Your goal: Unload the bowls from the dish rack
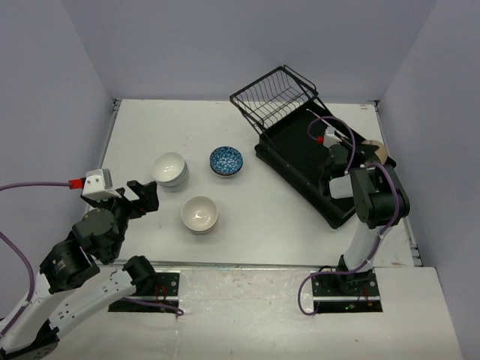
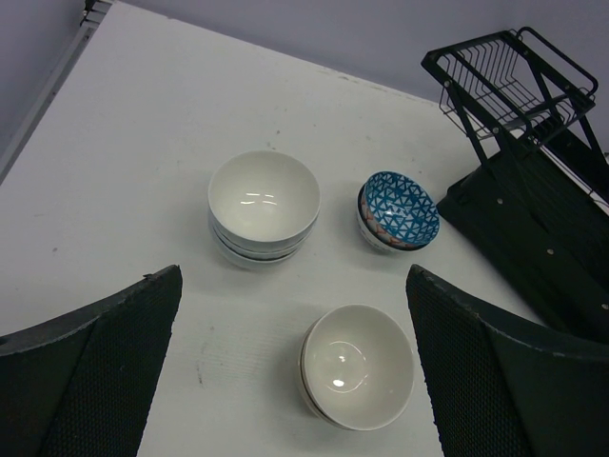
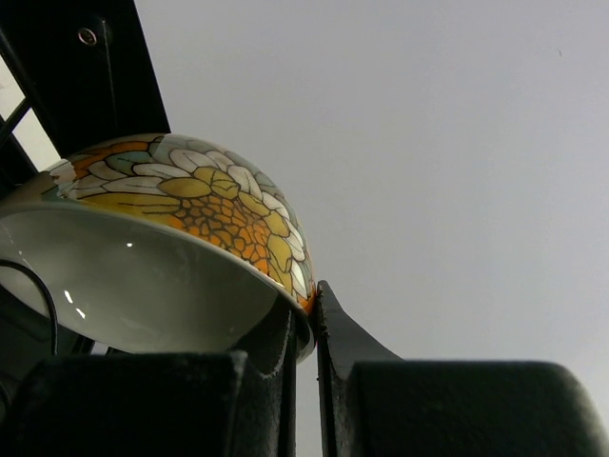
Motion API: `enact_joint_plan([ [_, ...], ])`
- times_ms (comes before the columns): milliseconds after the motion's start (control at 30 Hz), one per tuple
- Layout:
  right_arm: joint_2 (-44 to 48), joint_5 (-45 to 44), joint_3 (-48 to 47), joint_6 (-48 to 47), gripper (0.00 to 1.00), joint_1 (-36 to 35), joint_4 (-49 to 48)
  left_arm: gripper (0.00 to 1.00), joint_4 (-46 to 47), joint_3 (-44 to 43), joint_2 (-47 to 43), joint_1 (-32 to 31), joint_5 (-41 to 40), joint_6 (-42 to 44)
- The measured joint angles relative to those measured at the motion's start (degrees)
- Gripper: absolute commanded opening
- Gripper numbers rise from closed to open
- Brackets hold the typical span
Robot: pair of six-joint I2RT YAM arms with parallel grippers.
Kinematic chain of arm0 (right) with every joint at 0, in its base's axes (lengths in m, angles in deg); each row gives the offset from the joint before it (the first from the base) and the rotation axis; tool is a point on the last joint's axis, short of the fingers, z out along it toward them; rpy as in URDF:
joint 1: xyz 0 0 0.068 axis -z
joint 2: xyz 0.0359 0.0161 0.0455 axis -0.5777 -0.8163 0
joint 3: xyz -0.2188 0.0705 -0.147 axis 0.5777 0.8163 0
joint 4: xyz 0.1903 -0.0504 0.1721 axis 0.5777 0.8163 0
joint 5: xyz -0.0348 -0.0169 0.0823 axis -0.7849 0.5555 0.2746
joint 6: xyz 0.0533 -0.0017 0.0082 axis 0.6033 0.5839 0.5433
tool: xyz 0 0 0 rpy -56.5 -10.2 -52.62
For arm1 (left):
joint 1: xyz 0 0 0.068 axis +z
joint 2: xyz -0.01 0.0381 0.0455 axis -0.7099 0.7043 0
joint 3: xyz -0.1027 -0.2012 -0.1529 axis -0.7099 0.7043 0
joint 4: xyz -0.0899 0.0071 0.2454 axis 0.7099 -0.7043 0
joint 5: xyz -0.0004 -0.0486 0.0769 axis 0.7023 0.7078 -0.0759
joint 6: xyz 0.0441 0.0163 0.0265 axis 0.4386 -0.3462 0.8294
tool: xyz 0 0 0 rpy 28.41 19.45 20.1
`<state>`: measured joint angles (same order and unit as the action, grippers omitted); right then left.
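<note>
My right gripper (image 3: 306, 307) is shut on the rim of a bowl (image 3: 190, 205) with a yellow and orange flower pattern outside and a pale inside. From above, that gripper (image 1: 363, 154) sits at the right edge of the black dish rack (image 1: 296, 154), and only a cream sliver of the bowl (image 1: 382, 153) shows. On the table stand a stack of white bowls (image 1: 171, 170), a blue-patterned bowl (image 1: 226, 160) and another white stack (image 1: 199, 214). My left gripper (image 1: 139, 196) hangs open above the table, left of them, with nothing between its fingers (image 2: 95, 371).
The tilted wire basket (image 1: 274, 93) stands at the rack's far end. In the left wrist view the white stacks (image 2: 264, 202) (image 2: 357, 367) and the blue bowl (image 2: 400, 209) lie ahead, with the rack (image 2: 533, 257) at the right. Grey walls enclose the table on three sides.
</note>
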<state>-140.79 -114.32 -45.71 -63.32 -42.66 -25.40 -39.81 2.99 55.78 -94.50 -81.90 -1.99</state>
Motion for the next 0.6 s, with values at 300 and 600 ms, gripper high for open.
enact_joint_plan([
  [300, 1.05, 2.03, 0.02, -0.70, 0.00, 0.04, 0.68, 1.00, 0.02, 0.00, 0.07, 0.00, 0.00, 0.39],
  [600, -2.97, 2.40, 0.02, -4.92, 0.00, -0.74, -3.82, 1.00, 0.04, 0.00, 0.22, 0.00, 0.02, 0.42],
])
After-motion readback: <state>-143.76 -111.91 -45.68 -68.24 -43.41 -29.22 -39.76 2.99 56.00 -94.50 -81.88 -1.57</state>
